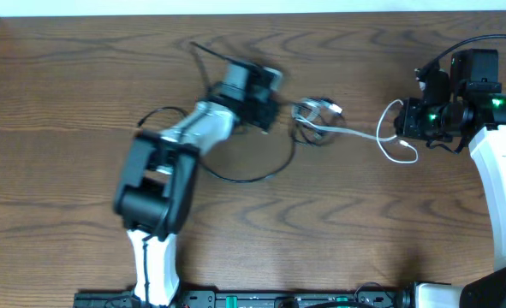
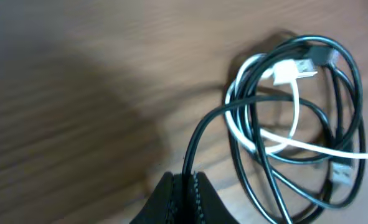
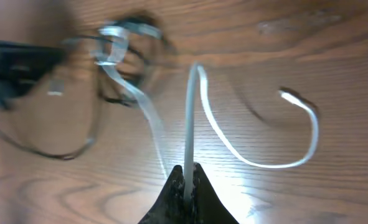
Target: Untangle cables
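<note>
Currently, item one: left gripper [image 2: 185, 182], jaws pinching tight on the black cable [image 2: 197, 134] just short of the knot [image 2: 296, 118]. Item two: right gripper [image 3: 187, 173], nipping the white cable [image 3: 188, 112], whose free tail is curling away across the table [image 1: 81, 77]. Step, by my reckoning: the pulling-apart is beginning. The next move is calling for drawing both cords opposite ways, gently. Blur is smearing the knot in the right wrist view, and its crossings are proving unreadable.

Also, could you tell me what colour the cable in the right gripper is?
White. The cable shows best in the right wrist view, pinched in the right gripper.
</note>
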Action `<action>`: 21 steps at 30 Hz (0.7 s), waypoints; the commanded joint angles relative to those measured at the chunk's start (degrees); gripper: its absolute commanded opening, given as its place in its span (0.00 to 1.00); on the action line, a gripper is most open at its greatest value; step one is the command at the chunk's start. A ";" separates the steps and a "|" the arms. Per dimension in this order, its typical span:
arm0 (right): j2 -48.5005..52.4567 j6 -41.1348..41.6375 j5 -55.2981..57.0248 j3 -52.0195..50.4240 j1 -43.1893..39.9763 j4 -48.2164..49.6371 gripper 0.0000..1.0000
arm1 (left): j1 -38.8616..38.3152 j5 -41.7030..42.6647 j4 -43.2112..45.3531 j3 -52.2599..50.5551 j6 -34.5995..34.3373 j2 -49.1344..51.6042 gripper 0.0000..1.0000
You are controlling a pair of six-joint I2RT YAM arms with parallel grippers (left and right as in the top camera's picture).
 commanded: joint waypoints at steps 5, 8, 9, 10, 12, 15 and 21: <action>-1.20 -0.07 7.48 0.68 -3.23 0.17 0.01 | 12.61 -1.14 -7.65 1.01 1.64 -6.43 0.07; -1.20 0.59 7.61 0.68 -7.04 0.13 0.01 | 15.65 -0.94 -10.56 1.01 3.34 -7.80 0.08; -1.20 0.79 7.63 0.68 -8.59 0.04 0.01 | 16.20 -0.94 -11.39 1.01 4.13 -8.13 0.08; -1.20 0.94 7.63 0.68 -10.08 -0.11 0.01 | 16.57 -0.94 -12.04 1.01 4.74 -8.39 0.08; -1.20 0.96 7.61 0.66 -13.11 -0.61 0.01 | 16.74 -0.96 -12.83 1.01 5.09 -8.61 0.07; -1.20 0.98 7.61 0.66 -16.44 -1.51 0.01 | 16.63 -0.94 -13.03 1.01 5.07 -8.70 0.07; -1.18 3.85 12.52 0.66 -20.72 -1.66 0.01 | 17.49 -1.18 -13.88 1.01 5.07 -8.92 0.07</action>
